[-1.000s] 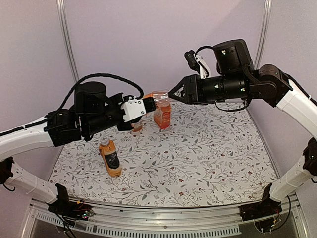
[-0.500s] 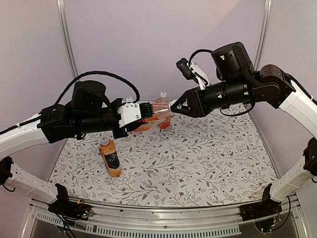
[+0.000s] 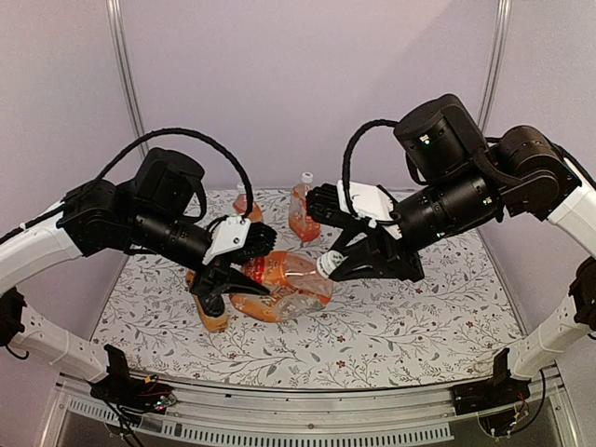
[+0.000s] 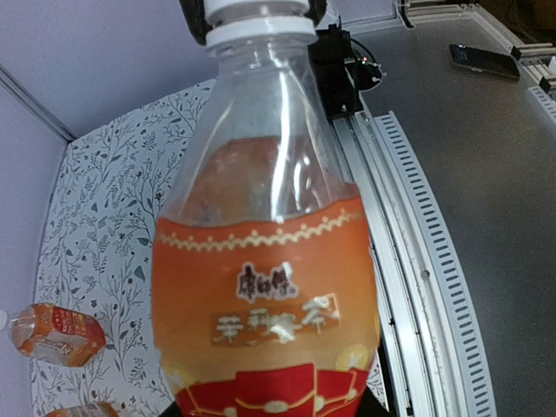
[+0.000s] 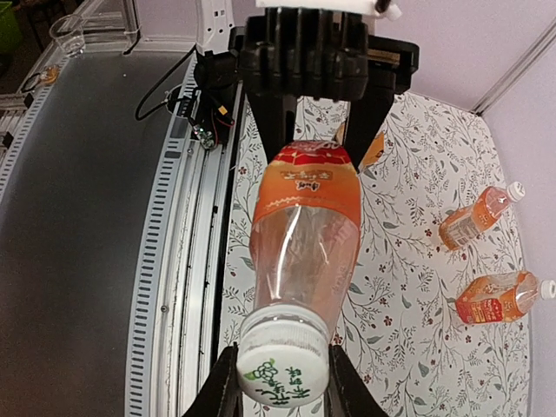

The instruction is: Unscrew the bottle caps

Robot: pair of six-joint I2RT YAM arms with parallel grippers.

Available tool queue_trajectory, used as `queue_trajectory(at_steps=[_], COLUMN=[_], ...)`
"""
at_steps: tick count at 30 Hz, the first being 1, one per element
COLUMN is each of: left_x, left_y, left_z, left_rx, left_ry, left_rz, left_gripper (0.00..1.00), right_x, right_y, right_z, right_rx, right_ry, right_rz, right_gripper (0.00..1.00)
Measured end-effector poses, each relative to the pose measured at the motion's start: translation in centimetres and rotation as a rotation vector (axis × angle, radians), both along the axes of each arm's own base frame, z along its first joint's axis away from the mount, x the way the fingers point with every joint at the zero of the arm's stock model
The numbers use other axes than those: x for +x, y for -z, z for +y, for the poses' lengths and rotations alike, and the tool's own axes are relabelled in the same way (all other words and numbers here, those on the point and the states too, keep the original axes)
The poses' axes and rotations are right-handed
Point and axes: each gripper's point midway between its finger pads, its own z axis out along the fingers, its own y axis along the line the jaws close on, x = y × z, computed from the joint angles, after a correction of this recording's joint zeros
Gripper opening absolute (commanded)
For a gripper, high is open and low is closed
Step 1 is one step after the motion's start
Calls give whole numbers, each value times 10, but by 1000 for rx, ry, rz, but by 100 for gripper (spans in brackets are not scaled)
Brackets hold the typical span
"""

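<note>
Since a screw cap only comes off if the body beneath it is kept from turning along with it, the two arms share one bottle (image 3: 284,287). The left gripper (image 3: 231,277) is clamped round the labelled lower end and holds it lying nearly level in the air above the table (image 3: 428,307), neck pointing at the other arm. The right gripper (image 5: 284,387) is closed on the white cap (image 5: 284,363), with a finger pressed against either side. Held like this, the cap's axis lines up roughly with the right wrist, so I judge that a roll of that wrist would do the unscrewing. The cap sits down on the neck with no gap I can make out, so the job looks barely begun. The overhead view gives the layout. Two other bottles (image 3: 303,212) stand capped at the back of the table, well apart from the grasp. An orange patch of a fourth bottle (image 3: 214,321) shows under the left arm, mostly hidden. That view shows the white cap in plain sight between the right gripper's dark fingers. The right wrist view settles it, showing the cap's green-printed face squeezed between both fingers. The left wrist view looks along the label to the collar ring under the cap, but shows almost nothing of its own fingers.
</note>
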Motion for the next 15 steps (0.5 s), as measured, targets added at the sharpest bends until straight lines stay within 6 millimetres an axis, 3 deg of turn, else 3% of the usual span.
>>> queue_trajectory(at_steps=[2,3,5,9,15], left_x=[-3,-3,-3,-1,19], left_y=[3,3,3,1,-8], left_z=[1,1,1,-1,-3], left_rx=[11,12,12,0,-44], left_ry=[6,6,5,-6,-89], left_rz=[20,22,25,21,-70], left_gripper=[0,0,0,0,0], right_x=[-1,-1,-1,2,15], right_y=[3,3,3,6,4], right_z=[0,1,1,3,2], right_rx=[-12,-16,-17,-19,31], right_ry=[-25,-37,-51,-47,61], right_rz=[-21,-32,-49,-72,-82], right_gripper=[4,15,52,96,99])
